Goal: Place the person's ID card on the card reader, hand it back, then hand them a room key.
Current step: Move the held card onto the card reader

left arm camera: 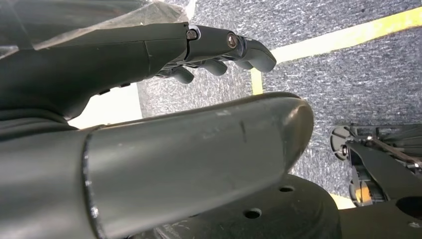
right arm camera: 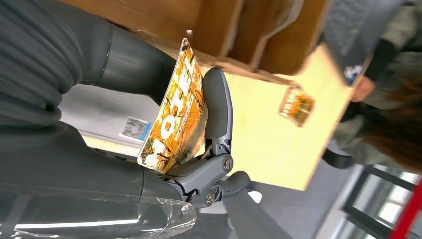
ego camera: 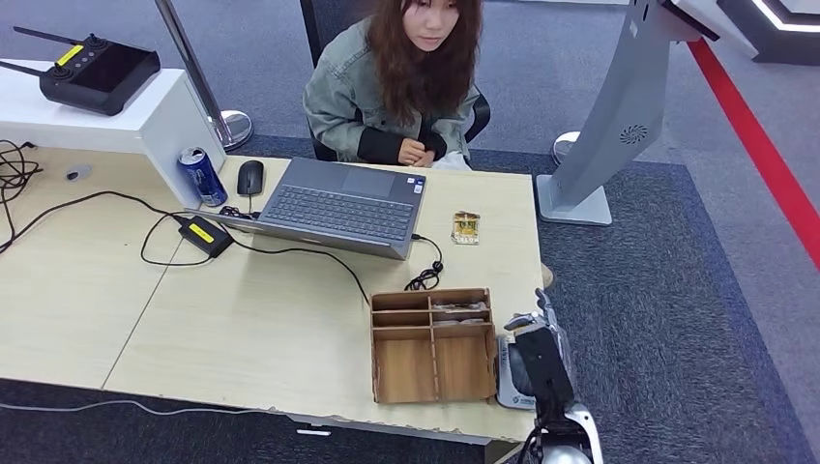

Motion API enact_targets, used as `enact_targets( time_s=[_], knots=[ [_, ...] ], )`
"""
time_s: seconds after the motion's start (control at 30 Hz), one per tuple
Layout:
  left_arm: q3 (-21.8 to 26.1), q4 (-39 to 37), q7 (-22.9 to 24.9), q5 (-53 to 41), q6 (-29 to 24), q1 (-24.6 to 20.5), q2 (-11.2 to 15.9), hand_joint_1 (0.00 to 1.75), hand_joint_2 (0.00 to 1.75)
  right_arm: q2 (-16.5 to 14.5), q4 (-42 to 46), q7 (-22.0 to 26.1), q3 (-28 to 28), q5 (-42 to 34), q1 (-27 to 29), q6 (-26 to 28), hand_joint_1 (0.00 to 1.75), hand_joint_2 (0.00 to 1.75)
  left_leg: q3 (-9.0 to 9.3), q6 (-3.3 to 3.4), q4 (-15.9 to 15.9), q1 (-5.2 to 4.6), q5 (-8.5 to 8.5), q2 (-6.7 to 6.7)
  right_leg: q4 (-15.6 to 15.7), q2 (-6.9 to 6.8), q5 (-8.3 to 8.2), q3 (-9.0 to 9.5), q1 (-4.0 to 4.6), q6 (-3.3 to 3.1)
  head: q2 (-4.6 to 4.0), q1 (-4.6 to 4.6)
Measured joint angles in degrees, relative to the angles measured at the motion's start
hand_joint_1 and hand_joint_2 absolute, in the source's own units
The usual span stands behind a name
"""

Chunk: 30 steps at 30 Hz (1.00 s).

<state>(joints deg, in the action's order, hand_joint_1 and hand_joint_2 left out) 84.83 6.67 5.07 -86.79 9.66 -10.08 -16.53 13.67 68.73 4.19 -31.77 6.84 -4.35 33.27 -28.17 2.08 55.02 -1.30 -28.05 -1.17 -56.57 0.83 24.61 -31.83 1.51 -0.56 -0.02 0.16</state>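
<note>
My right hand [right arm camera: 199, 144] pinches an orange hotel room key [right arm camera: 176, 117] between thumb and fingers, low at five o'clock in my head view, just beside the wooden organiser [ego camera: 431, 343] and above the white card reader [ego camera: 510, 379]. My left hand [left arm camera: 219, 50] hangs by the floor, fingers loosely curled and holding nothing. The person [ego camera: 406, 82] sits at twelve o'clock, well apart across the desk [ego camera: 242, 329]. A second orange card [ego camera: 465, 227] lies on the desk at one o'clock from the organiser; I cannot tell whether it is the ID. The grip looks shallow, on the card's edges, so I judge it could slip during the long reach, or clip the organiser's wall as I lift.
</note>
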Motion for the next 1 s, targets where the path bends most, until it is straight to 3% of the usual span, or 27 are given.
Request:
enact_targets(
  time_s=[0.33, 1.0],
  knots=[
    [1.1, 0.0, 0.0, 0.0, -0.1, 0.0, 0.0, 0.00, 0.00, -0.7, -8.6, 0.3, -1.0, -1.3, -1.3, 1.4, 1.75, 1.75, 0.00, 0.00, 0.0, -0.01, 0.00, 0.01, 0.0, 0.00, 0.00, 0.00, -0.01, 0.00, 0.00, -0.01],
    [2.5, 0.0, 0.0, -0.2, -0.5, 0.0, 0.2, 0.00, 0.00, -1.8, -14.3, 2.1, -1.2, -3.1, -1.9, 3.1, 1.75, 1.75, 0.01, 0.01, 0.0, -0.01, 0.00, 0.02, 0.0, 0.00, 0.00, 0.01, -0.01, 0.00, 0.00, -0.01]
  ],
)
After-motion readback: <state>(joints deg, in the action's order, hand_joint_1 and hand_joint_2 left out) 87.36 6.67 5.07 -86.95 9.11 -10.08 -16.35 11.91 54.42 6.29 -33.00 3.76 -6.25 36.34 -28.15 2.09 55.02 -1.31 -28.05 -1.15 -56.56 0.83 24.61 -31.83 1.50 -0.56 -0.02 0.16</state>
